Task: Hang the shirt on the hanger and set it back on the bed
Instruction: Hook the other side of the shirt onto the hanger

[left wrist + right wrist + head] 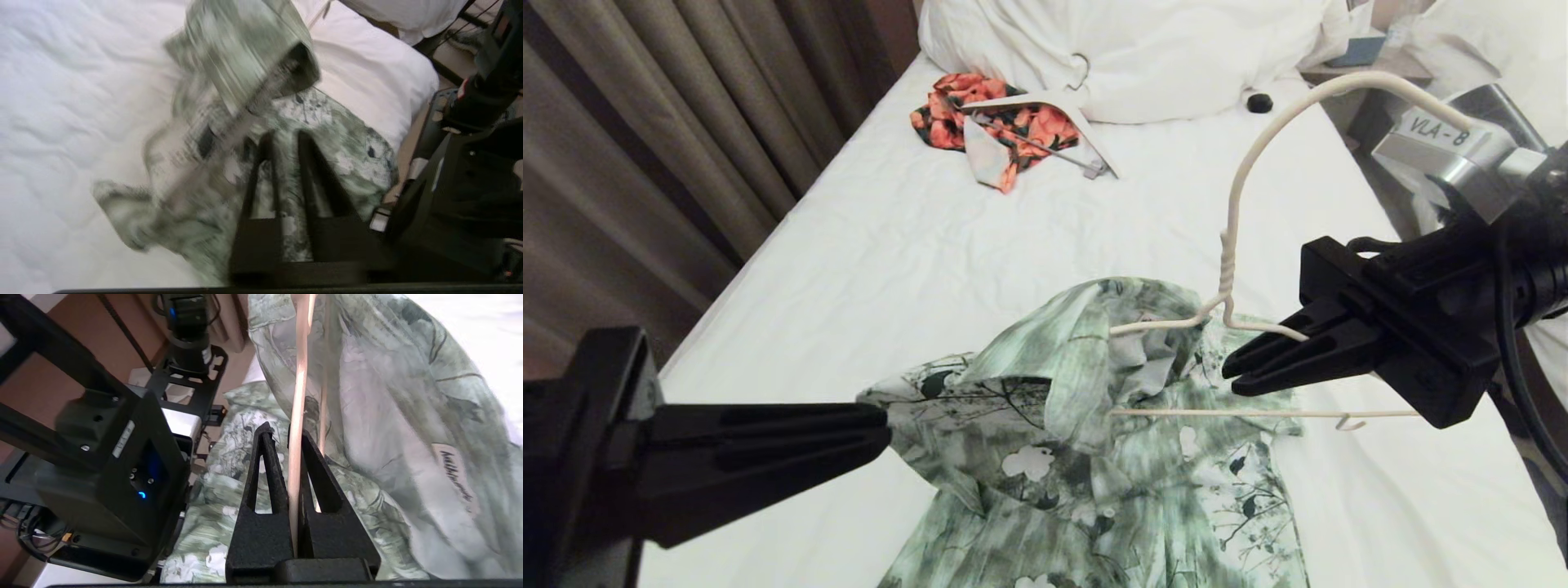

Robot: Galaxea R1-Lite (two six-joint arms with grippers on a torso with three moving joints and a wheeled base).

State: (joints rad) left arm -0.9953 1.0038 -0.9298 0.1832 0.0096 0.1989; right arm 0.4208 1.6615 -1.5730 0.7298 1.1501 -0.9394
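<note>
shirt point(1094, 490): thin soft cloth, matt, creased
hanger point(1232, 237): cream coated wire, smooth
bed point(915, 261): white cotton sheet, matt, wrinkled
right gripper point(1237, 371): black plastic, matt, grainy

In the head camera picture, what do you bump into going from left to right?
Black left gripper → green-and-white flowery shirt → thin cream wire hanger → black right gripper pinching the hanger's wire.

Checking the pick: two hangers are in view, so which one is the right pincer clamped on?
The thin cream wire hanger, partly inside the green print shirt; the thick white flat hanger lies untouched near the pillows.
</note>
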